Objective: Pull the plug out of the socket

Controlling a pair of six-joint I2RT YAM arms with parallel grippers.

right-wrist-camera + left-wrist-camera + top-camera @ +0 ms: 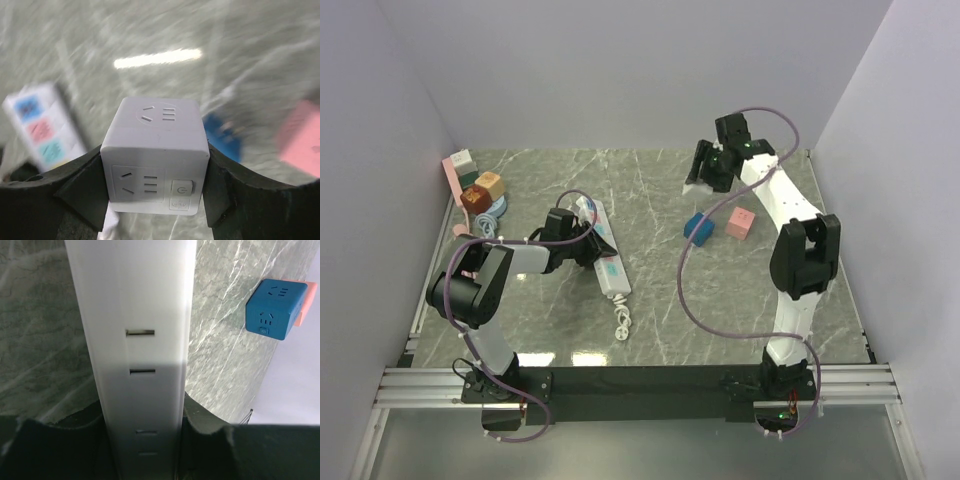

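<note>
Socket (135, 315) clamped in left end effector (586, 242), white cube plug (156, 155) clamped in right end effector (706, 177)

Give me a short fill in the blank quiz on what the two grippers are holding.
1. The right gripper holds a white ____-shaped plug.
2. The left gripper has the long white power strip between its ____.
3. Beside the small blue cube lies a ____ cube.
Missing words: cube, fingers, pink.
</note>
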